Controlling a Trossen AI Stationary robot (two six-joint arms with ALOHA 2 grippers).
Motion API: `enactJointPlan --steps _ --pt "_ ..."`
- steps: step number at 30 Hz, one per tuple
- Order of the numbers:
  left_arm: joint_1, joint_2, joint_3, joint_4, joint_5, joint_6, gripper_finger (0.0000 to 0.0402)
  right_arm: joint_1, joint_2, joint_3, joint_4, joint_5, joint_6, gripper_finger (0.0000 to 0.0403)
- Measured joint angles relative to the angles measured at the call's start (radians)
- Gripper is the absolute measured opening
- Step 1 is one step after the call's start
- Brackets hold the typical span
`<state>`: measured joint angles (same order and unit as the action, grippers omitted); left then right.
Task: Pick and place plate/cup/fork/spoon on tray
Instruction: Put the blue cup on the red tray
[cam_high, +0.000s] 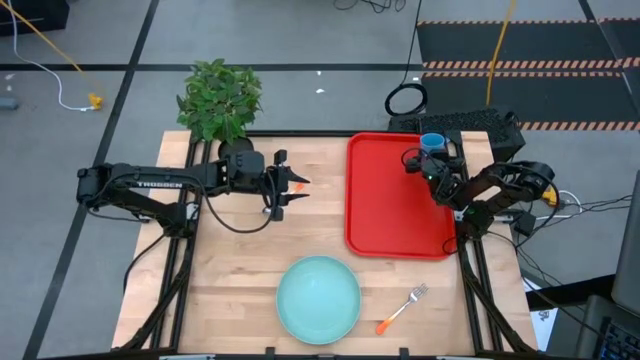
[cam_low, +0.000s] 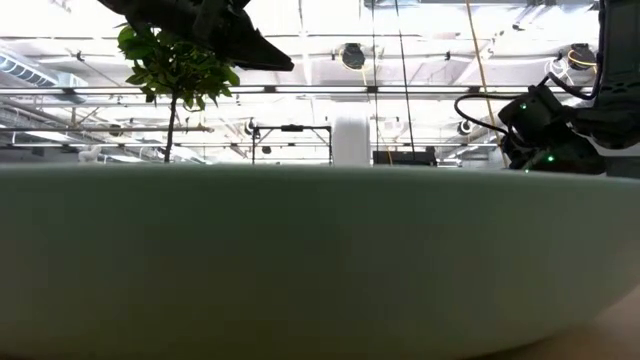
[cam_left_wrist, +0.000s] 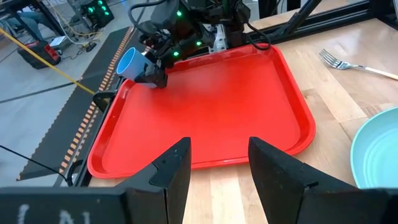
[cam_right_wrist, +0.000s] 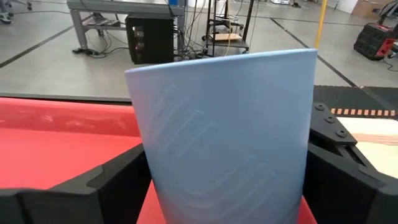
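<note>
My right gripper clamped on blue cup, over red tray's far right corner. Best lower straight, seat base flat, then release. Left gripper waits, fingers apart, mid-tabletop.

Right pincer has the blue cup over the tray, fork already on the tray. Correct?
Not quite. The right pincer does hold the blue cup over the red tray, but the high view shows the fork on the table, off the tray.
</note>
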<state>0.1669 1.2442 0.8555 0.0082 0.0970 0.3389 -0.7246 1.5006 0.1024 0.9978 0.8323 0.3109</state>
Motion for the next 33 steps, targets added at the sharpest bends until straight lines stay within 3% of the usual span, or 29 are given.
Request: enactJointPlan --steps 20,33 --pt "0.0 0.0 0.0 0.002 0.0 0.022 0.0163 0.0 -0.089 -0.063 -0.059 -0.124 0.037 0.0349" --pt "0.0 0.0 0.0 0.02 0.0 0.068 0.0163 0.0 -0.123 -0.063 -0.101 -0.133 0.048 0.0357"
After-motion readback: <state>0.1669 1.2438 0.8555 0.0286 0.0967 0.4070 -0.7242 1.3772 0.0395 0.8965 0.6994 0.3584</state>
